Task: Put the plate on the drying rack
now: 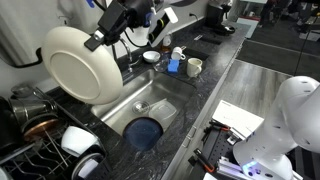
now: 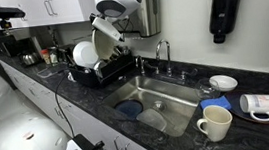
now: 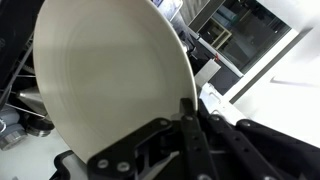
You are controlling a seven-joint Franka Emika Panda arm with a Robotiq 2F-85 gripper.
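Your gripper [image 1: 99, 41] is closed on the plate [image 1: 74, 66] at its rim; it hangs tilted below the tool, over the drying rack [image 2: 115, 71]. The wrist view shows fingers [image 3: 188, 122] pinching the rim. Print on the mug [image 2: 258, 103] is too small to read.

The plate [image 1: 80, 65] hangs on edge above the drying rack [image 2: 109, 73], which stands on the counter [image 2: 76, 96] just beside the sink [image 2: 181, 90]. A dish [image 2: 130, 110] lies in the sink. A mug [image 2: 215, 124] stands on the counter at the sink's opposite side.
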